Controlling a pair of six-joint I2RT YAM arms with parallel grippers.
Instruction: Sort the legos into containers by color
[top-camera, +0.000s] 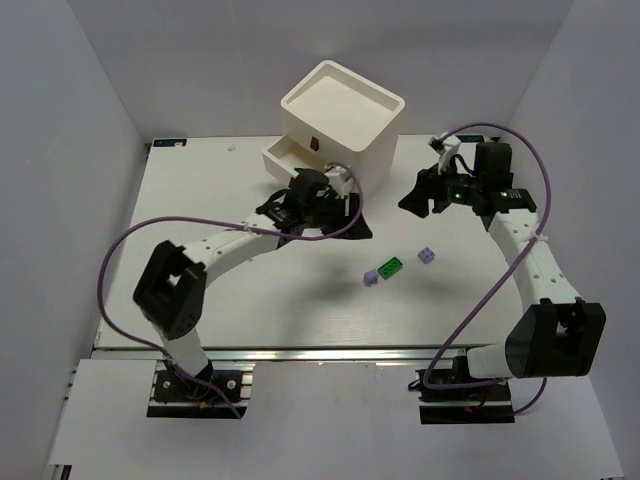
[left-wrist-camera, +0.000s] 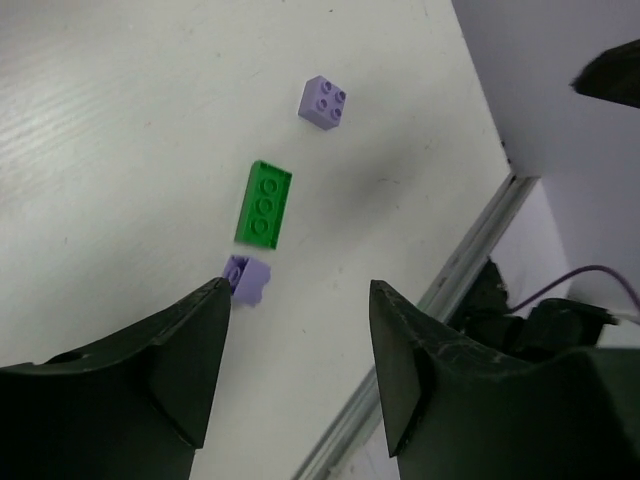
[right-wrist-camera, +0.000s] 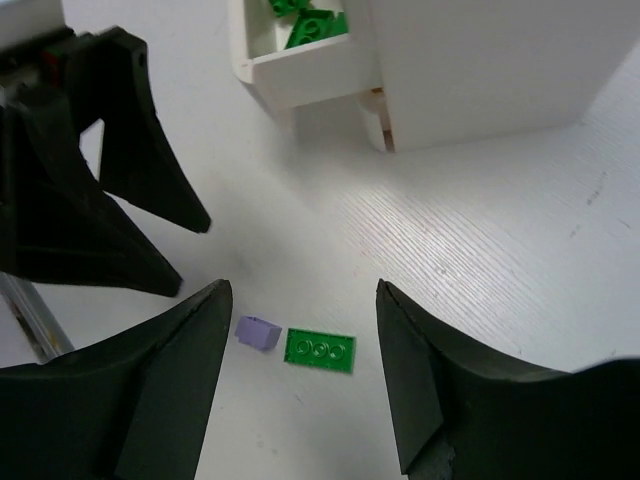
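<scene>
Three legos lie on the table: a green brick (top-camera: 391, 267) between a lavender brick (top-camera: 370, 277) and another lavender brick (top-camera: 427, 256). They also show in the left wrist view as green (left-wrist-camera: 264, 202), lavender (left-wrist-camera: 246, 277) and lavender (left-wrist-camera: 324, 102). The white cabinet (top-camera: 345, 110) has one drawer (top-camera: 285, 155) pulled out, with green bricks (right-wrist-camera: 305, 25) inside. My left gripper (top-camera: 335, 220) is open and empty in front of the cabinet. My right gripper (top-camera: 422, 205) is open and empty to the cabinet's right, with the green brick (right-wrist-camera: 320, 350) and one lavender brick (right-wrist-camera: 258, 332) seen between its fingers.
The table's front edge and metal rail (left-wrist-camera: 440, 300) run to the right of the bricks in the left wrist view. My left gripper's black fingers (right-wrist-camera: 110, 190) fill the left of the right wrist view. Purple cables (top-camera: 130, 245) loop beside both arms.
</scene>
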